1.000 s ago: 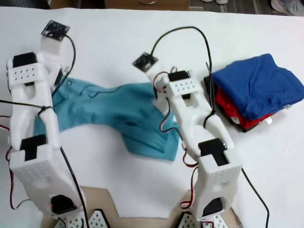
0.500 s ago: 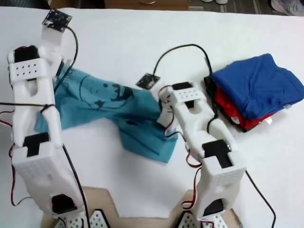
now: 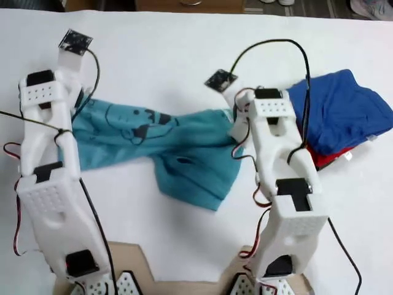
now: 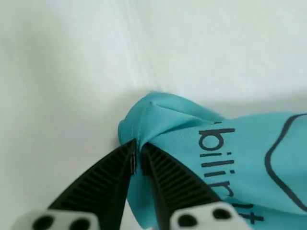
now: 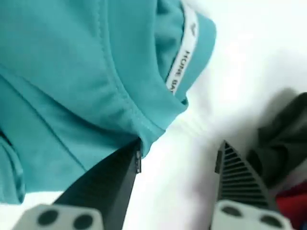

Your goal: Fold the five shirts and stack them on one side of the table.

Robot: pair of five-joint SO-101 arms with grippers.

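Now the teal shirt (image 3: pixel 166 144) lies stretched crosswise over the middle of the white table (image 3: pixel 184 55). Its dark print faces up, and one loose flap hangs toward the arms' bases. It spans the gap between the two arms, with one end under each wrist.

At the end by the left arm, the left gripper (image 4: pixel 136 152) is pinched tight on a bunched corner of the teal cloth. Its ribbed black fingers (image 4: pixel 165 175) are pressed together with the hem caught between them.

At the other end, near the collar with its white label, the right gripper (image 5: pixel 180 155) has its jaws wide apart. Nothing is between them but bare tabletop. One fingertip sits right at the shirt's stitched hem and seems to touch it, though the wrist view is too close to be sure.

Just beyond the right arm, toward the table's right side, sits the folded stack. A blue shirt (image 3: pixel 347 107) is on top, and a red shirt (image 3: pixel 328 157) shows as a strip beneath it. The right wrist view also shows a dark garment (image 5: pixel 283 139) near the other fingertip, with a bit of red cloth beside it. In the high view the right arm overlaps the stack's edge. A brown board (image 3: pixel 184 287) lies under the arm bases.
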